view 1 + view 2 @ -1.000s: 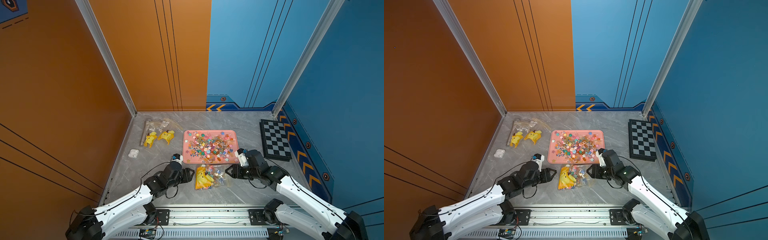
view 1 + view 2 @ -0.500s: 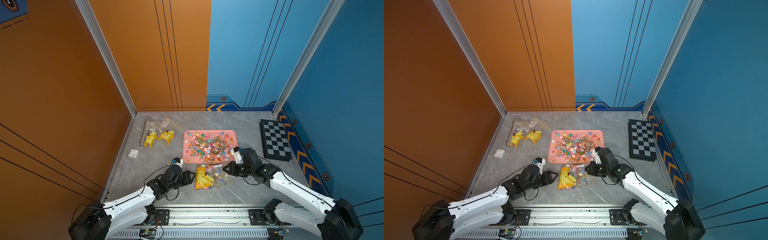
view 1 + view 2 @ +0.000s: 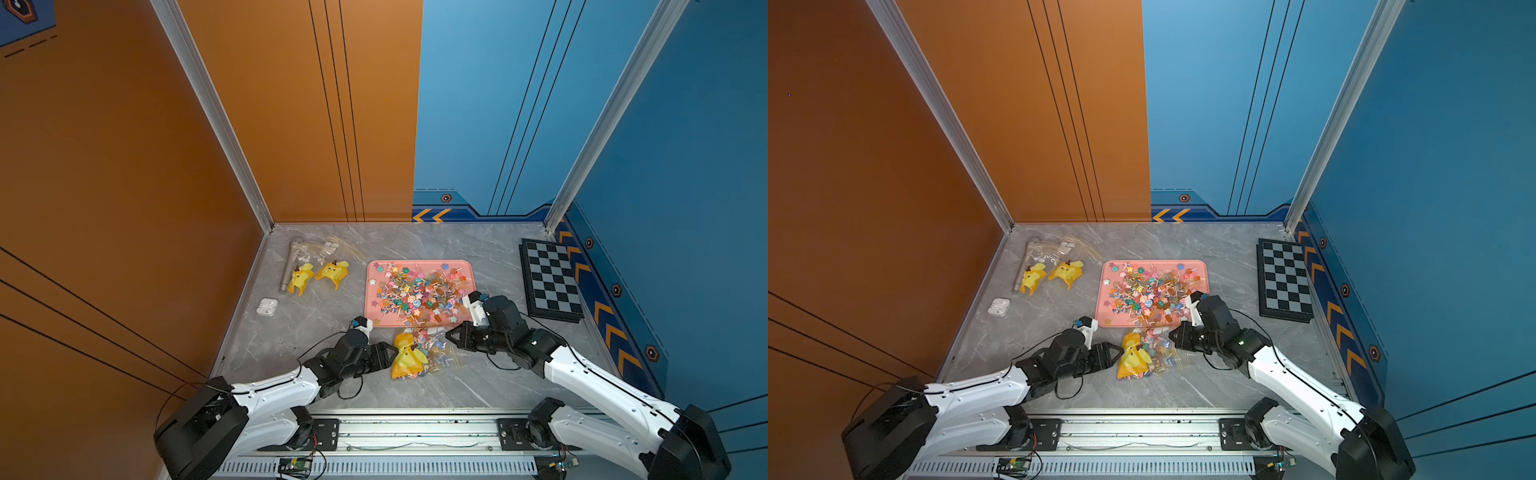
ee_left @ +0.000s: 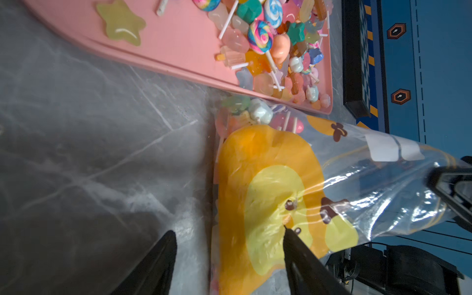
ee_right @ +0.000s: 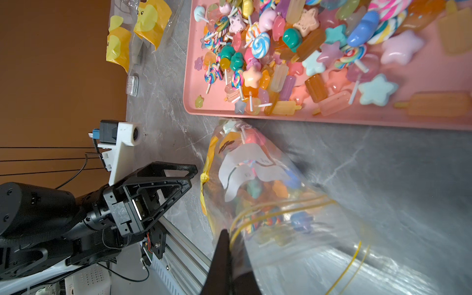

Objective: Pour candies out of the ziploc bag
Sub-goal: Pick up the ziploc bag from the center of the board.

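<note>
Where the grey table meets the blue wall on the robot's right, a chessboard lies flat, well apart from everything else. Larger still, a pink tray sits mid-table, much of its floor covered by a heap of candies.

Just beside the tray's near rim lies the bag, visible in both top views. It is clear plastic with a yellow duck print, and more candies are packed inside. Its printed end rests on the table. Its clear end, crossed by yellow zip lines, runs to the right gripper. In the right wrist view, the right gripper has its jaws pressed together on the clear plastic close to those lines, so it holds the bag.

The left gripper sits at the bag's printed end. In the left wrist view, the left gripper has its jaws wide apart. 1 finger is over the duck print and the other over bare table, with the bag's edge between them. They clamp nothing, and I cannot tell whether the finger touches the print.

Near the orange wall, 2 empty bags with the same print lie side by side, just beside a metal tube. A white case sits alone, nearer the robot than those.
</note>
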